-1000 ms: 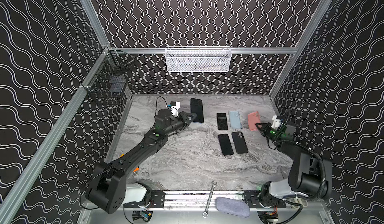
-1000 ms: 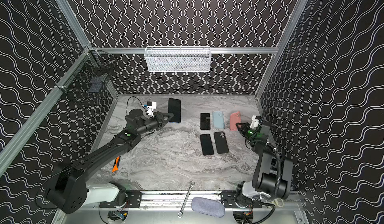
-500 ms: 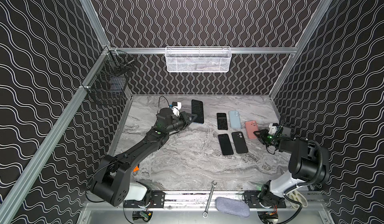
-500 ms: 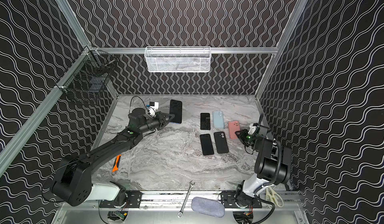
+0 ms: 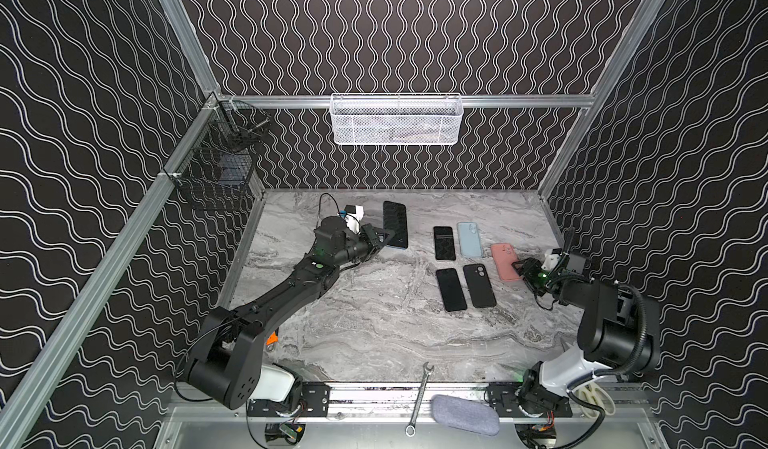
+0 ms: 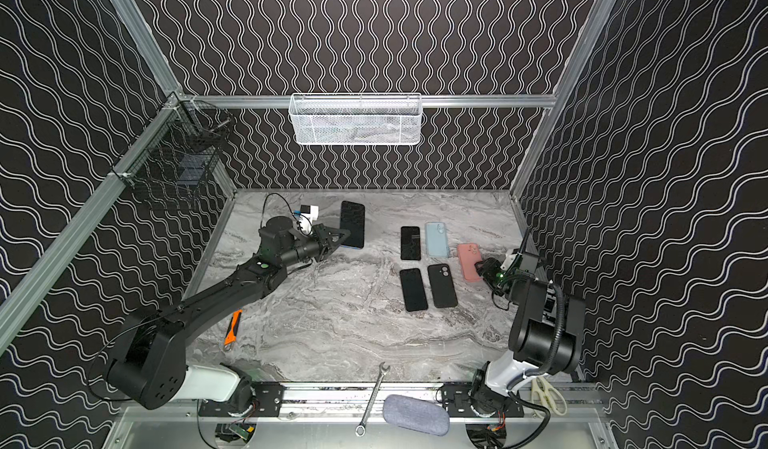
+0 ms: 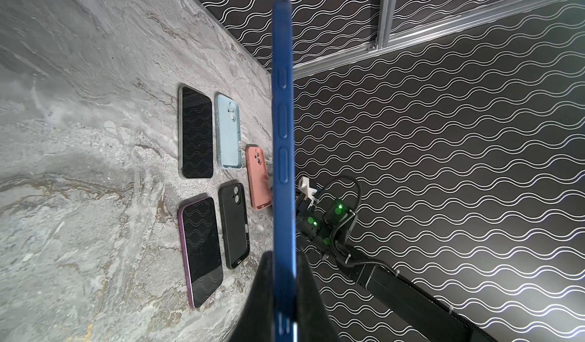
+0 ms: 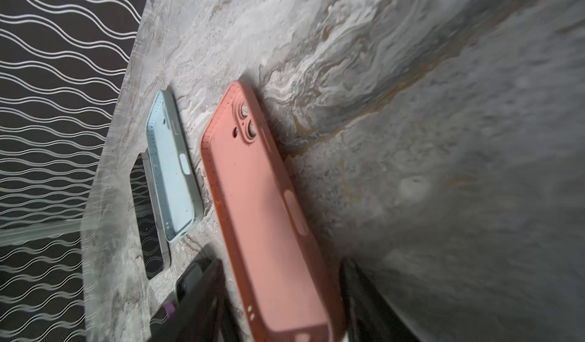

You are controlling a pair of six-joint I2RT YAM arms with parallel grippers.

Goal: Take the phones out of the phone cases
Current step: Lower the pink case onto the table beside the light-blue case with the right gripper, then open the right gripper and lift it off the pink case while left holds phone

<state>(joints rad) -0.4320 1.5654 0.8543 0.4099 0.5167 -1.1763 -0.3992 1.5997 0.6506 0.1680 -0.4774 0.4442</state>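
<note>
Matt blue case (image 7: 283, 134) — glossy phone screen (image 7: 196, 134), smooth marbled tabletop (image 7: 79, 134)

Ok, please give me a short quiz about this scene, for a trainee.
1. True or false: the left gripper is shut on the blue-cased phone.
2. Which case does the open right gripper straddle? A) black B) pink C) light blue
3. How many loose phones lie screen-up on the table?
Key: 1 true; 2 B, the pink case; 3 two, the grey-rimmed phone and the purple-rimmed phone.
</note>
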